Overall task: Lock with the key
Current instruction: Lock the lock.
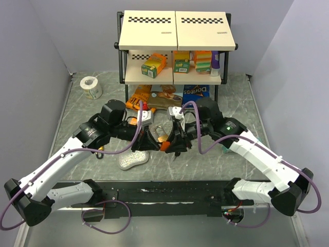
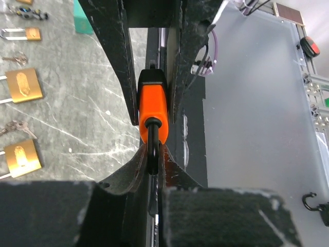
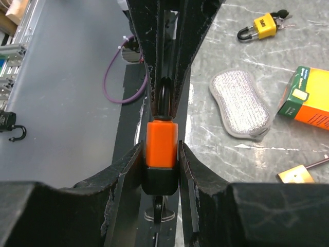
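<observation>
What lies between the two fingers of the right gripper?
The body of the orange padlock, clamped by the right gripper; the right wrist view shows this most clearly.

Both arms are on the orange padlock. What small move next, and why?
Probably open the right gripper to let go of the body, as the left keeps hold of the padlock: left pinches the black shackle, right clamps the orange body.

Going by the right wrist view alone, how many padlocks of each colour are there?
Orange padlock: 1
Yellow padlock: 1
Brass padlock: 1
Total: 3
</observation>
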Robot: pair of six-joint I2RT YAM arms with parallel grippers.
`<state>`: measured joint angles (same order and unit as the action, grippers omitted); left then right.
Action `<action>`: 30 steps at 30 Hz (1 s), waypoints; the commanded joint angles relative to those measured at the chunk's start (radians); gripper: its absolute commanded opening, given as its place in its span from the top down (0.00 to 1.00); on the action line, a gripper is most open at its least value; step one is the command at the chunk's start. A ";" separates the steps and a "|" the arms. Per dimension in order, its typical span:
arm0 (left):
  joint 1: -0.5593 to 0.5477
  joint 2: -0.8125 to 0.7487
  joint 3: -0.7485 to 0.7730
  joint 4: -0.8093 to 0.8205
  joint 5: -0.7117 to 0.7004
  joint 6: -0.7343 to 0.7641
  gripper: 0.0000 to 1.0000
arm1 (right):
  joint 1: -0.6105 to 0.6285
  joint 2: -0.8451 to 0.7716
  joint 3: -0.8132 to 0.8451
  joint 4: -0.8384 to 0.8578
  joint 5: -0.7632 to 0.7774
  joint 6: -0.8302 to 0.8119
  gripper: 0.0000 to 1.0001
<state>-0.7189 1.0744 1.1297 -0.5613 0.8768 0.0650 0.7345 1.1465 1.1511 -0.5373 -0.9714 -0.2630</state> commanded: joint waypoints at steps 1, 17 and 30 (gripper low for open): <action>0.044 -0.031 -0.021 0.192 0.073 0.036 0.99 | -0.044 -0.024 0.018 0.108 -0.066 -0.048 0.70; 0.154 -0.025 0.028 0.069 0.171 0.164 0.99 | -0.184 -0.085 -0.022 -0.076 -0.029 -0.104 0.38; 0.124 -0.019 0.022 0.058 0.149 0.179 0.99 | -0.182 -0.024 0.007 -0.055 -0.056 -0.091 0.82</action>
<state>-0.5877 1.0603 1.1114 -0.5426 0.9852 0.2245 0.5560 1.1175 1.1366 -0.5930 -0.9989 -0.3042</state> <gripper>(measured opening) 0.116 0.289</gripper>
